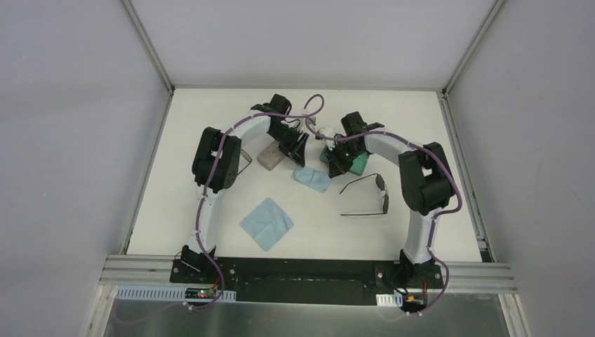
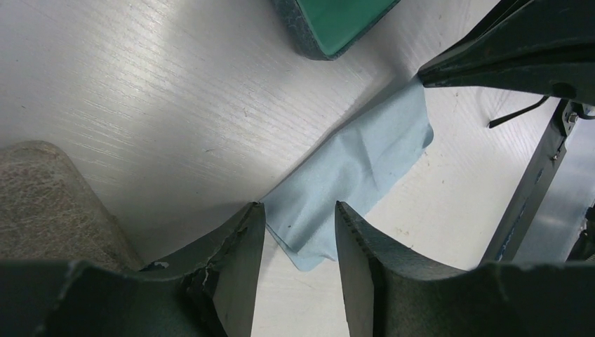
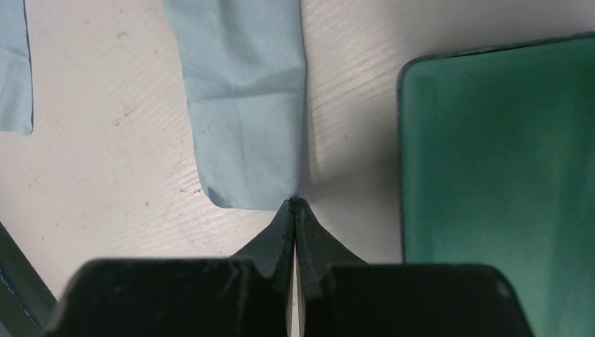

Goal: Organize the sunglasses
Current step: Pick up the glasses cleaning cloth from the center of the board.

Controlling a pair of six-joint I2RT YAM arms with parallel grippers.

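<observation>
One pair of sunglasses [image 1: 368, 196] lies open on the table at the right, near the right arm; one of its arms shows in the left wrist view [image 2: 518, 112]. A second pair [image 1: 245, 161] is mostly hidden behind the left arm. My right gripper [image 1: 335, 165] [image 3: 295, 203] is shut on the corner of a folded light blue cloth [image 3: 242, 98] [image 2: 351, 168] [image 1: 312, 179]. My left gripper [image 1: 298, 144] [image 2: 295, 210] is open and empty, just above the cloth's other end.
An open case with a teal lining [image 1: 358, 165] [image 3: 498, 175] [image 2: 337, 21] lies right of the right gripper. A beige case [image 1: 270, 156] [image 2: 42, 196] lies left of the left gripper. A second, flat blue cloth [image 1: 266, 223] [image 3: 12, 63] lies nearer the front.
</observation>
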